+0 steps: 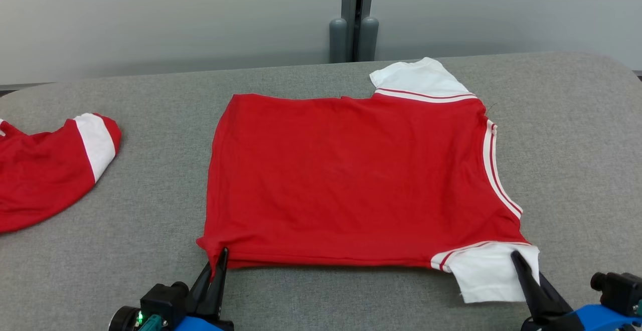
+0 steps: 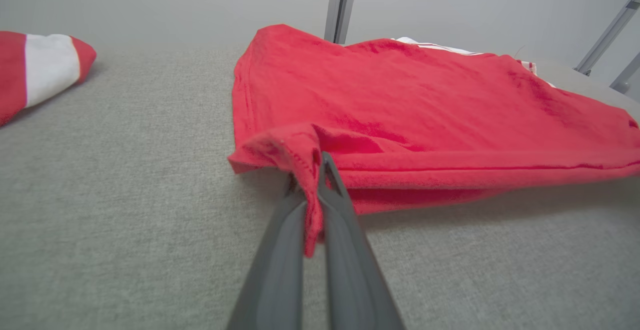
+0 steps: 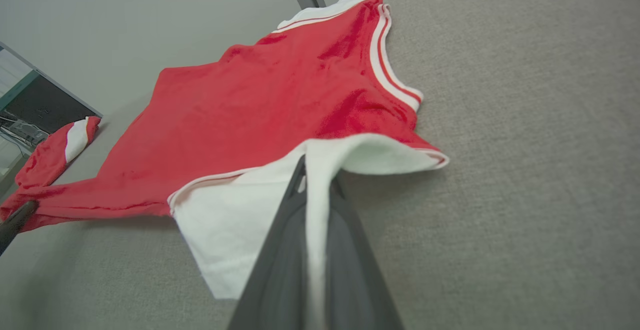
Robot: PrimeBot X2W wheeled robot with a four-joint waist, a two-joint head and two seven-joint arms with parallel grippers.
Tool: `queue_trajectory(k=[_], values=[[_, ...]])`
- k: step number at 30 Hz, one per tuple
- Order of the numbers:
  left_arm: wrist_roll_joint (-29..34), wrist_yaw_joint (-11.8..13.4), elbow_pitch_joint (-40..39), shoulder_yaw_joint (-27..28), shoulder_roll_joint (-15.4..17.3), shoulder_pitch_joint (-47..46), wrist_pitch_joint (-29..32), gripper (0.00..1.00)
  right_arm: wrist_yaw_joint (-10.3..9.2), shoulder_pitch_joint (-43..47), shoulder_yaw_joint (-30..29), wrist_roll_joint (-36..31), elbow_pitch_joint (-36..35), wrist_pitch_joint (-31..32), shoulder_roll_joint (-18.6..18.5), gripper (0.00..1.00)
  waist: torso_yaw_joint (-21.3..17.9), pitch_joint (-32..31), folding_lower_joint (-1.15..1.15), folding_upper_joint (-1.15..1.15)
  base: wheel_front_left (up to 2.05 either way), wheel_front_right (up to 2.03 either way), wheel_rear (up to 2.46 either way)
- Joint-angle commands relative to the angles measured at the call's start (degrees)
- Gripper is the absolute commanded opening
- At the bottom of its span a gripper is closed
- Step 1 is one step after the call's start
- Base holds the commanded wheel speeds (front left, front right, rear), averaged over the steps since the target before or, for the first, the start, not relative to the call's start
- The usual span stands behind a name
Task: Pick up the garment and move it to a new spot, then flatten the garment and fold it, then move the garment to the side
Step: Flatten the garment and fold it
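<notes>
The garment (image 1: 351, 175) is a red shirt with white sleeves and striped trim, spread flat on the grey table with its collar side to the right. My left gripper (image 1: 220, 253) is shut on the garment's near left hem corner; in the left wrist view a fold of red cloth (image 2: 310, 170) is pinched between the fingers of the left gripper (image 2: 317, 162). At the near right, my right gripper (image 1: 516, 257) is shut on the near white sleeve (image 1: 489, 271). The right wrist view shows that sleeve's white edge (image 3: 317, 190) clamped in the right gripper (image 3: 315, 167).
A second red and white garment (image 1: 45, 165) lies bunched at the table's left edge. The grey fabric table (image 1: 577, 135) has bare room to the right and front. A grey post (image 1: 353, 15) stands behind the far edge.
</notes>
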Motion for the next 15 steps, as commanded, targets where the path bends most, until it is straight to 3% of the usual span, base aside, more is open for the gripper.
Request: queue_trajectory(k=[1, 15], values=[[0.50, -0.37, 0.46, -0.57, 0.68, -1.72, -0.27, 0.00, 0.01, -2.26, -0.41, 0.12, 0.42, 0.68, -0.72, 0.00, -0.05, 0.31, 0.00, 0.00, 0.00, 0.00, 0.00], [0.90, -0.89, 7.37, -4.73, 2.85, -13.01, -0.26, 0.00, 0.01, -17.15, 2.51, 0.42, 9.90, 4.19, -2.89, 0.00, 0.18, 3.77, 0.00, 0.00, 0.00, 0.00, 0.00]])
